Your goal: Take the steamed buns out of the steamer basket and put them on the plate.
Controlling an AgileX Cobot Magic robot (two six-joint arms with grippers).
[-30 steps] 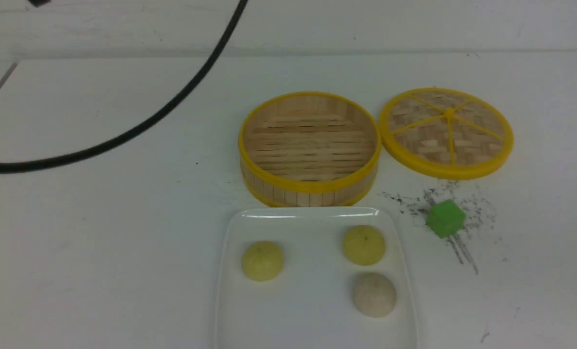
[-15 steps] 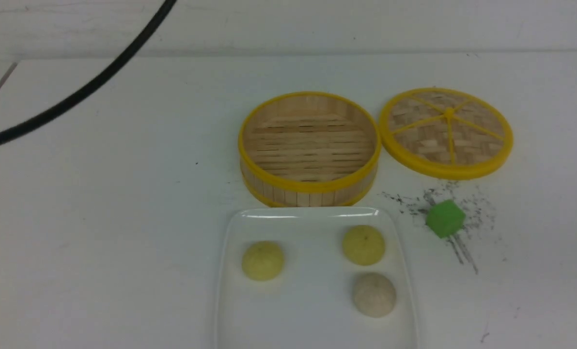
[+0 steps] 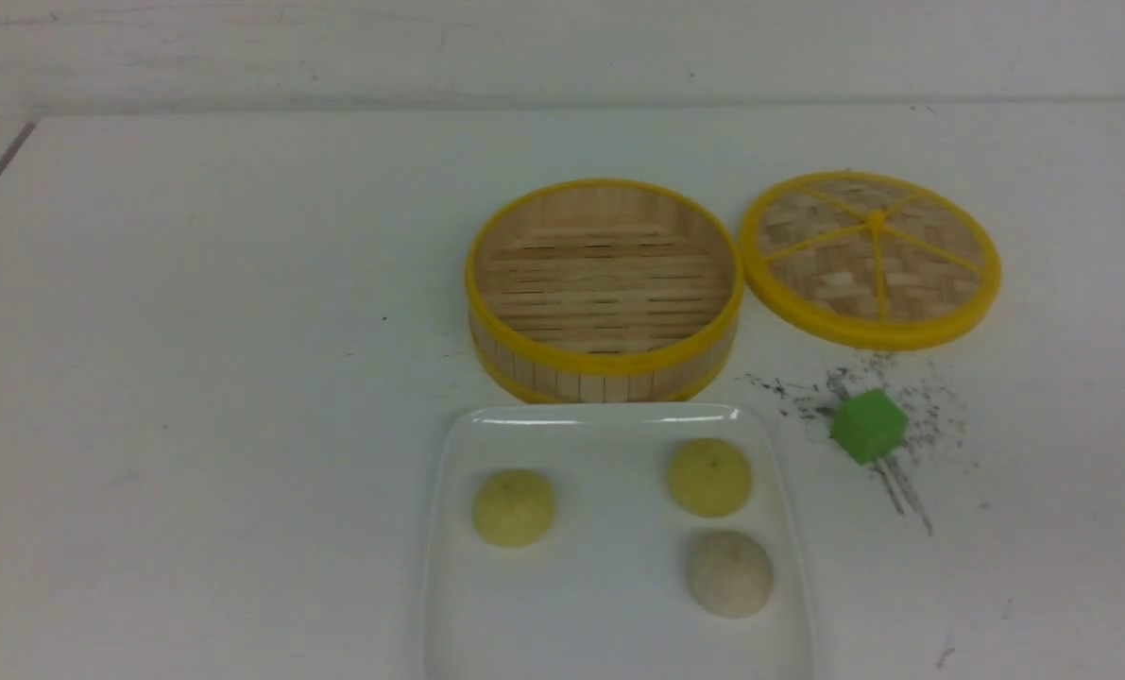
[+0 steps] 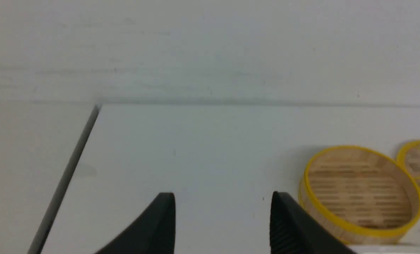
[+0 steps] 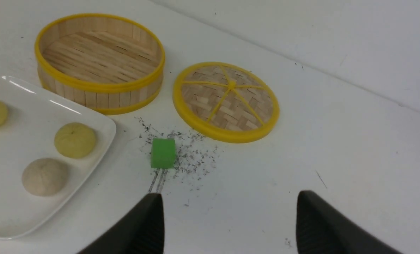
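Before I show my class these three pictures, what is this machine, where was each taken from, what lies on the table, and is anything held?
It is a two-armed robot. One camera sits between the arms, looking forward; the other two ride on the wrists, so the black prongs there are the left gripper and right gripper, both open, holding nothing. On the white table: an empty steamer basket, its lid beside it, a green cube, and a plate carrying three steamed buns.
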